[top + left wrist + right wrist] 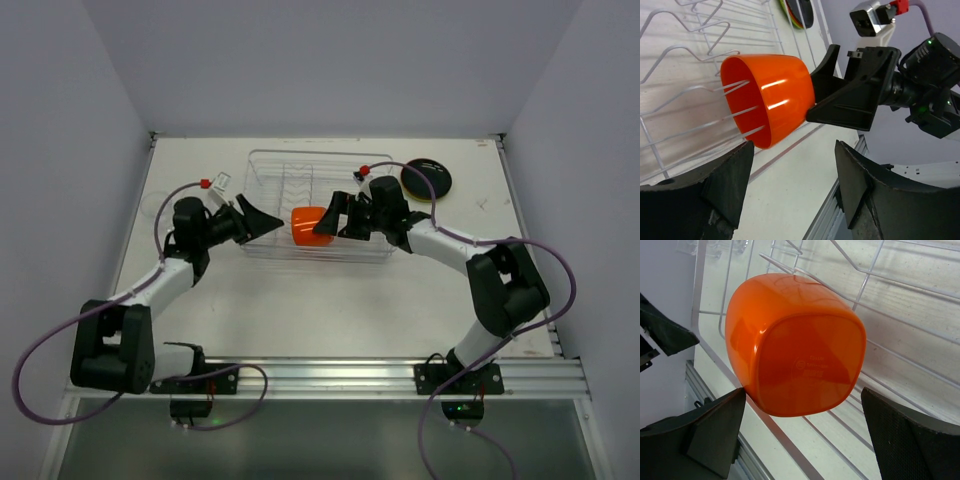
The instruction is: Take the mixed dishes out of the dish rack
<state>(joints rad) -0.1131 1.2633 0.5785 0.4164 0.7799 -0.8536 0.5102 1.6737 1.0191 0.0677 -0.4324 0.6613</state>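
The orange cup [307,225] lies on its side on the wire tines at the front of the clear dish rack [300,175]. In the left wrist view its mouth [747,107] faces my left gripper [795,170], which stands open just short of the rim with nothing between its fingers. My right gripper [802,415] is open at the cup's square base [805,365], one finger on each side of it. A stack of plates with a black one on top [427,178] rests on the table right of the rack.
Both grippers face each other across the cup, the left gripper [268,220] reaching in over the rack's left front, the right gripper [322,218] inside it. Rack wires [900,315] run under and behind the cup. The table's front rail [330,375] lies near the arm bases.
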